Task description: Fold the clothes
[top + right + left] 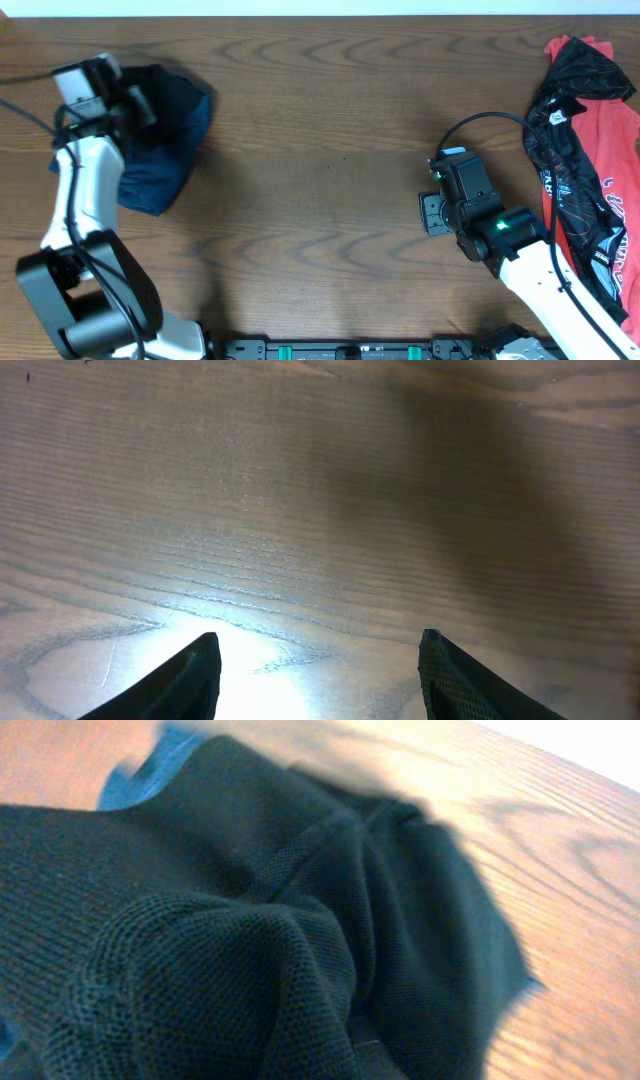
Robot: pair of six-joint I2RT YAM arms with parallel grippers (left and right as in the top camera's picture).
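A dark blue garment (160, 140) lies bunched at the far left of the wooden table (320, 130). My left gripper (128, 105) is on its upper edge. In the left wrist view the dark blue knit cloth (250, 950) fills much of the frame, gathered tight against the camera, and hides the fingers; it looks held. A pile of red and black clothes (590, 150) lies along the right edge. My right gripper (432, 212) is open and empty over bare wood, left of that pile; its two fingertips (318, 645) show wide apart above the tabletop (320, 490).
The right arm's black cable (480, 122) loops above the right wrist towards the red and black pile. The arm bases and a black rail (350, 350) run along the front edge.
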